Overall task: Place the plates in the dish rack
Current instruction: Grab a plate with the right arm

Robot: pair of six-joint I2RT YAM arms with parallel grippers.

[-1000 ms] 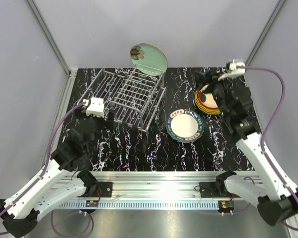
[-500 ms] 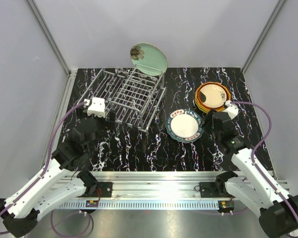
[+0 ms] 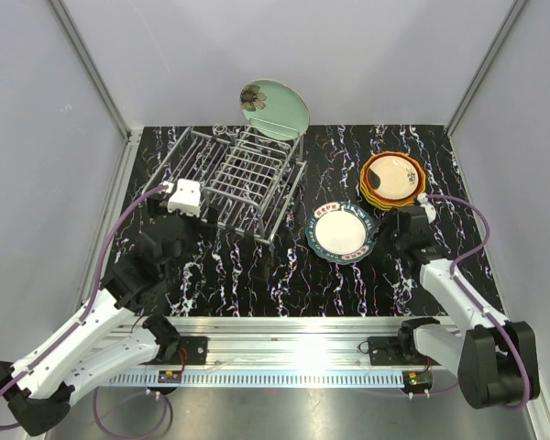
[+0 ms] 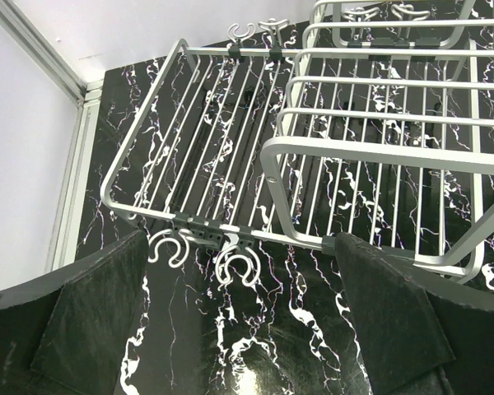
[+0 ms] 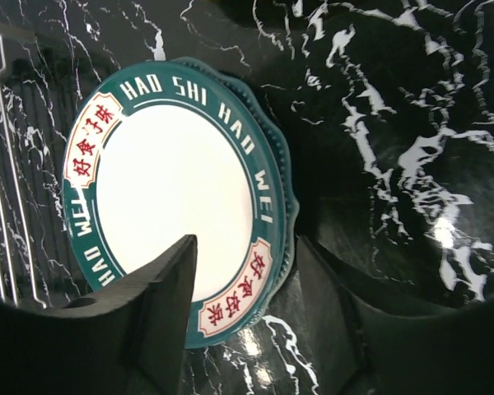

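Observation:
A dark teal plate with a cream centre (image 3: 343, 232) lies flat on the table to the right of the dish rack. My right gripper (image 3: 388, 240) is low at its right rim, open. In the right wrist view one finger (image 5: 160, 304) is over the plate (image 5: 173, 185) and the other outside the rim, neither touching it. A stack of red-orange and yellow plates (image 3: 392, 180) sits behind it. A mint green plate (image 3: 275, 108) stands upright at the back of the dish rack (image 3: 234, 179). My left gripper (image 3: 170, 236) hangs wide open and empty by the rack's front left corner (image 4: 189, 226).
The enclosure's white walls and metal posts close in the table on three sides. Wire hooks (image 4: 235, 263) stick out from the rack's near edge just ahead of my left fingers. The aluminium rail (image 3: 284, 335) with both arm bases runs along the near edge.
My right arm has pulled back from above the plate stack and come down at the teal plate's right rim, its jaws a little narrower. The left arm has shifted slightly.

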